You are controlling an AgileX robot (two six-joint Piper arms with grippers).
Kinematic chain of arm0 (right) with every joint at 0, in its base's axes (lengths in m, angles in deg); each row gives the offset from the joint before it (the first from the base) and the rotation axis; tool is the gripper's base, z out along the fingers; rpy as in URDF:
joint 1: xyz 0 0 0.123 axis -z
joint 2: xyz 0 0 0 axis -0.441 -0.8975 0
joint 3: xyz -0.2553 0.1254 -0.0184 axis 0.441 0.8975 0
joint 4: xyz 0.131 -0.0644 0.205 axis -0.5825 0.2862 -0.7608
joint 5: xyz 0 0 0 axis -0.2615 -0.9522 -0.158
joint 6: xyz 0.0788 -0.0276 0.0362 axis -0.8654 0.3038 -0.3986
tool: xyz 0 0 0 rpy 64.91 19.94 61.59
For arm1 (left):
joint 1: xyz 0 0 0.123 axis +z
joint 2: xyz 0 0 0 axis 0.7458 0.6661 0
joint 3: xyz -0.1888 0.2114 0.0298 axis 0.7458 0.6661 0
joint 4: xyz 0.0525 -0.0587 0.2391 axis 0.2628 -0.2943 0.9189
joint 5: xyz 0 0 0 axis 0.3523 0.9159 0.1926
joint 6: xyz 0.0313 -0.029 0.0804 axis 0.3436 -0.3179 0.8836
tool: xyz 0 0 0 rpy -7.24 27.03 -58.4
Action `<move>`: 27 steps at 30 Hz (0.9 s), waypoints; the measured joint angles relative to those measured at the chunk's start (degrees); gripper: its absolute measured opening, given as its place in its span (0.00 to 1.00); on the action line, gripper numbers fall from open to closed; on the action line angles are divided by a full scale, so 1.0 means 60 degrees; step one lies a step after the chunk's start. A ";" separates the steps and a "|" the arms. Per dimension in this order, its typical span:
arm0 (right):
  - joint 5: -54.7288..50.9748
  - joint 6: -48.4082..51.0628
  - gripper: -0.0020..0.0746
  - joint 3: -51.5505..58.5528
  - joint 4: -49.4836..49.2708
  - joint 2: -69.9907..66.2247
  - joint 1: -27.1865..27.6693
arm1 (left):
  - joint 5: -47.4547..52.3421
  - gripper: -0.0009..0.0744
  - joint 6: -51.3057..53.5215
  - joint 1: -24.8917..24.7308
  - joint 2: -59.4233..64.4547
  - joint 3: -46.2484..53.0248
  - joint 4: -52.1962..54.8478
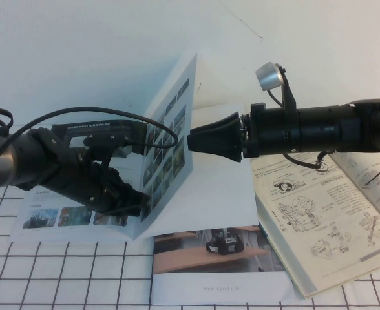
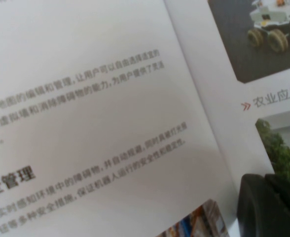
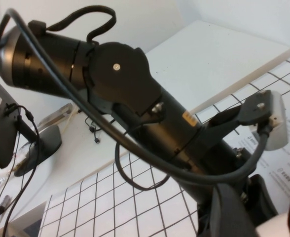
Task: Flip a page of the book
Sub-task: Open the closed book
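Observation:
The book (image 1: 225, 194) lies open on the table in the high view. Its page (image 1: 174, 139) stands nearly upright from the fold, the photo-grid face turned to the left. My right gripper (image 1: 191, 142) reaches in level from the right, its tip at the page's free edge. In the right wrist view its fingers (image 3: 231, 212) stand apart, and a pale surface, apparently the page edge, shows in the gap. My left gripper (image 1: 138, 197) is low against the foot of the raised page. The left wrist view shows it (image 2: 271, 210) close over the book's printed pages (image 2: 86, 123).
A yellowish manual with line drawings (image 1: 326, 206) lies open under the right arm. A booklet showing a black robot on wood (image 1: 216, 255) lies in front of the book. A black-gridded mat (image 1: 61, 278) covers the near table. The left arm (image 3: 125, 89) fills the right wrist view.

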 joint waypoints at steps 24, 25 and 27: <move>0.0163 0.0279 0.32 0.0000 0.0000 -0.0055 -0.0572 | 0.0708 0.01 0.0107 0.0351 -0.0624 -0.0846 0.0144; 0.0346 0.0279 0.32 0.0000 0.0000 -0.0055 -0.0652 | 0.0887 0.01 0.0107 0.0408 -0.0770 -0.1050 0.0145; 0.0772 0.0314 0.32 0.0000 0.0000 -0.0055 -0.0803 | 0.1181 0.01 0.0107 0.0549 -0.1120 -0.1421 0.0186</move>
